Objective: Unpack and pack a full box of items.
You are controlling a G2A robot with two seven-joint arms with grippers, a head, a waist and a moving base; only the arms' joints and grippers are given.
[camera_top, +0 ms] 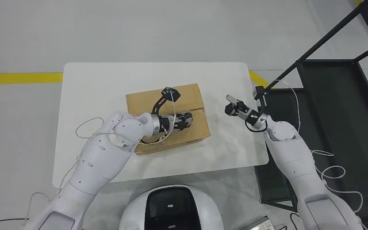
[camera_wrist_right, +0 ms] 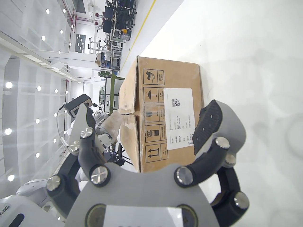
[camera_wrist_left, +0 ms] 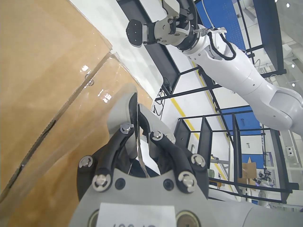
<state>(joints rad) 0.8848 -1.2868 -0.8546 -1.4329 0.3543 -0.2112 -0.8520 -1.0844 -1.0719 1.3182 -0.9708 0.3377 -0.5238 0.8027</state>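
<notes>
Closed brown cardboard box [camera_top: 148, 103] with a white end label sits flat on the table [camera_top: 92, 86]

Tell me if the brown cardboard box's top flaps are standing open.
No: the brown cardboard box is closed on the table, its top lying flat along a centre seam.

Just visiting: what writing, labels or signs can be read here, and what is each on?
On the box side: five framed pictograms in a column (boot, umbrella, glass, crossed-out stack, two up arrows); their captions are too small to read.
On the white label on that side: a square code; the print is too small to read.
On the sticker at the left gripper base: digits cut off at the picture edge, unreadable.
</notes>
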